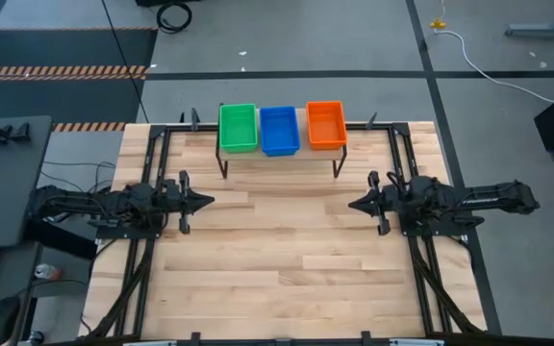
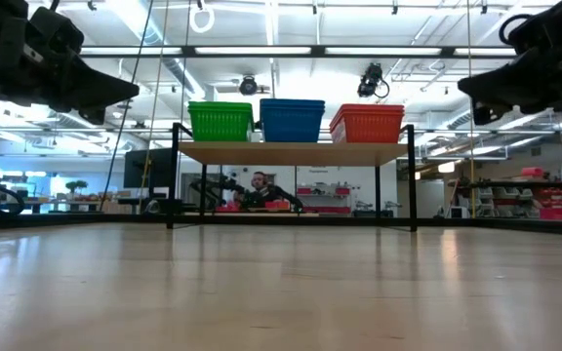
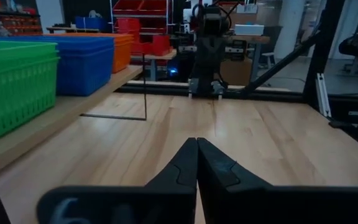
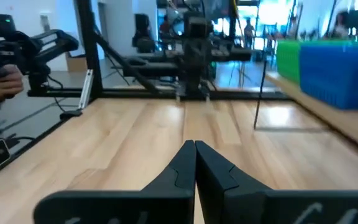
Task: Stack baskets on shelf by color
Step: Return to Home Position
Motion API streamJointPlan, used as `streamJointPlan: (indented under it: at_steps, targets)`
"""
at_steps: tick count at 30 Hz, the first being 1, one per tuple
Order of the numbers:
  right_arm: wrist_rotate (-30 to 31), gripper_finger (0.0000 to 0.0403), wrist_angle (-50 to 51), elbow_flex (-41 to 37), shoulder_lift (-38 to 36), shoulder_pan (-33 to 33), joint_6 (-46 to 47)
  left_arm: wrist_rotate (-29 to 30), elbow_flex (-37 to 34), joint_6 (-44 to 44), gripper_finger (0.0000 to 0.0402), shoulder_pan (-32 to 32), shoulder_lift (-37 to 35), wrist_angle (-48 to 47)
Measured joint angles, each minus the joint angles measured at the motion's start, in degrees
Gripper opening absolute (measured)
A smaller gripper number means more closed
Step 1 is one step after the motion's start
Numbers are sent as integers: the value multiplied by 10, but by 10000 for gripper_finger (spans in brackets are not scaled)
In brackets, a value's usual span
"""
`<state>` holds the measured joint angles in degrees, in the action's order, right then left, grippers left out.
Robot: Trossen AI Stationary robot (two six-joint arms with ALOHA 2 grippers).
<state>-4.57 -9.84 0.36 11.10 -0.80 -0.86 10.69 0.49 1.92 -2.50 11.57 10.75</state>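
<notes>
Shelf (image 2: 291, 153): green stack (image 1: 238, 127), blue stack (image 1: 279, 130), orange stack (image 1: 326, 124), mesh-sided, side by side.
Left gripper (image 1: 210, 201), right gripper (image 1: 352, 204): closed, empty.

A grey concrete floor (image 1: 354, 58) surrounds the slatted wooden tabletop (image 1: 287, 274), crossed by orange-and-black hazard tape (image 1: 56, 70) and a loose white cable (image 1: 461, 39). Long ceiling lights (image 2: 261, 51) glow overhead (clearest in the low view), and red storage bins (image 3: 143, 25) fill distant racks.

Green, blue, orange baskets (image 1: 279, 130) on shelf (image 2: 291, 153)
</notes>
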Motion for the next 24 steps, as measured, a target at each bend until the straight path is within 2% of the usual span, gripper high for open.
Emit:
streamJointPlan:
  at_steps: [5,12,19,24]
  targets:
    - [0,9,-3,0,0,0,-18,0,0,-3,11,0,0,-4]
    - [17,10,81,0,0,0,6,0,0,4,4,0,-1,-52]
    - [21,10,83,0,0,0,42,0,0,-42,10,0,-1,4]
    - [20,10,83,0,0,0,52,0,0,-53,8,0,0,10]
